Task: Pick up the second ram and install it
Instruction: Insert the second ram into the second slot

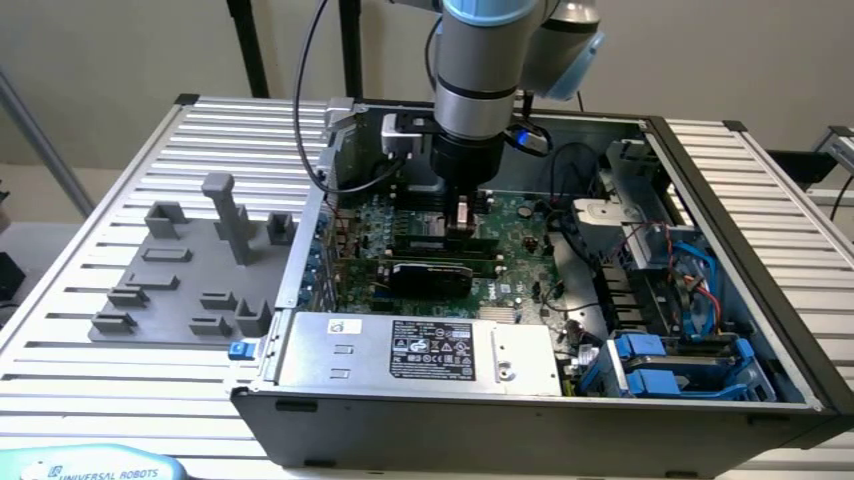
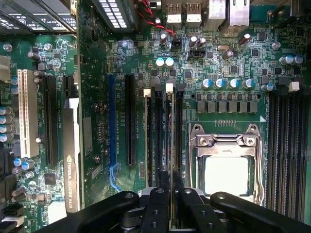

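Wrist view: fingers (image 2: 171,194) pinched tight on the second ram (image 2: 171,141), seating it beside the CPU socket (image 2: 226,165); judging next, straight downward pressure.

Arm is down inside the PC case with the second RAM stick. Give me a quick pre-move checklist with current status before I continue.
1. Gripper shut on the RAM stick: ok, the fingers pinch its edge.
2. Stick lined up along the memory slots beside the CPU socket: ok, it runs parallel to them.
3. Stick fully seated: cannot tell.
4. White latch at the slot's far end closed: cannot tell.
5. Neighbouring slot already filled: ok, a stick stands there.
6. Arm free of the case wall and cables: ok in the exterior view.
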`<state>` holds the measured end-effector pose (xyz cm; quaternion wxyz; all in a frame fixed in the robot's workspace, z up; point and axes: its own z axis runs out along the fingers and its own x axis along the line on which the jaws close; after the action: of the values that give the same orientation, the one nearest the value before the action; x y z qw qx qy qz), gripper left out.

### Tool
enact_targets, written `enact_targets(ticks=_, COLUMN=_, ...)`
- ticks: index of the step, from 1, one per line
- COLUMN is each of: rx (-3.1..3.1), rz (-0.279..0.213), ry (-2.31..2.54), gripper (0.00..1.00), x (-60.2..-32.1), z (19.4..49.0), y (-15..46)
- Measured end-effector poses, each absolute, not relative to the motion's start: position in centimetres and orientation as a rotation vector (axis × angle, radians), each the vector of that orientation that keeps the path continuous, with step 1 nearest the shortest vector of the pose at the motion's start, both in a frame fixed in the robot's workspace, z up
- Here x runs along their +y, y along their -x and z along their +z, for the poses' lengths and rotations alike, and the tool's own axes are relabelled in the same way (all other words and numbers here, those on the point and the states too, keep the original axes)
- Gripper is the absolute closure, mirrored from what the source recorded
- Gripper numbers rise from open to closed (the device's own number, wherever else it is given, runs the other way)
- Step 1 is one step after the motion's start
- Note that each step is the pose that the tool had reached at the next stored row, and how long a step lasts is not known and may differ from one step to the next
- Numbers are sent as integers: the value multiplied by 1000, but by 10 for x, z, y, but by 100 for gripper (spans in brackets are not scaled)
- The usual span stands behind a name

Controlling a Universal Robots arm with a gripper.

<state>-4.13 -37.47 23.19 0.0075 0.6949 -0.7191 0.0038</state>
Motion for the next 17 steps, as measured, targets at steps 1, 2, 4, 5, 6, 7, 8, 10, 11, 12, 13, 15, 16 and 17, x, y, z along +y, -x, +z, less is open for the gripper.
enact_targets(ticks=1, rx=-2248, rz=13, ry=-2173, gripper=86, x=-375, z=232, y=41)
enact_targets(ticks=2, rx=-2248, rz=13, ry=-2173, gripper=86, x=-375, z=232, y=41)
enact_targets(ticks=4, rx=-2249, rz=13, ry=-2174, gripper=86, x=-375, z=231, y=41)
enact_targets(ticks=5, rx=-2248, rz=13, ry=-2174, gripper=86, x=-375, z=231, y=41)
enact_targets(ticks=6, rx=-2248, rz=13, ry=-2174, gripper=86, x=-375, z=231, y=41)
enact_targets(ticks=7, rx=-2248, rz=13, ry=-2175, gripper=86, x=-375, z=231, y=41)
enact_targets(ticks=8, rx=-2248, rz=13, ry=-2175, gripper=86, x=-375, z=231, y=41)
enact_targets(ticks=10, rx=-2247, rz=13, ry=-2175, gripper=86, x=-375, z=230, y=41)
enact_targets(ticks=11, rx=-2247, rz=13, ry=-2175, gripper=86, x=-375, z=230, y=41)
enact_targets(ticks=12, rx=-2247, rz=13, ry=-2175, gripper=86, x=-375, z=230, y=42)
enact_targets(ticks=13, rx=-2247, rz=13, ry=-2175, gripper=86, x=-375, z=229, y=42)
enact_targets(ticks=15, rx=-2247, rz=13, ry=-2175, gripper=86, x=-375, z=229, y=42)
enact_targets(ticks=16, rx=-2247, rz=13, ry=-2175, gripper=86, x=-375, z=229, y=42)
enact_targets(ticks=17, rx=-2247, rz=13, ry=-2175, gripper=86, x=-375, z=228, y=42)
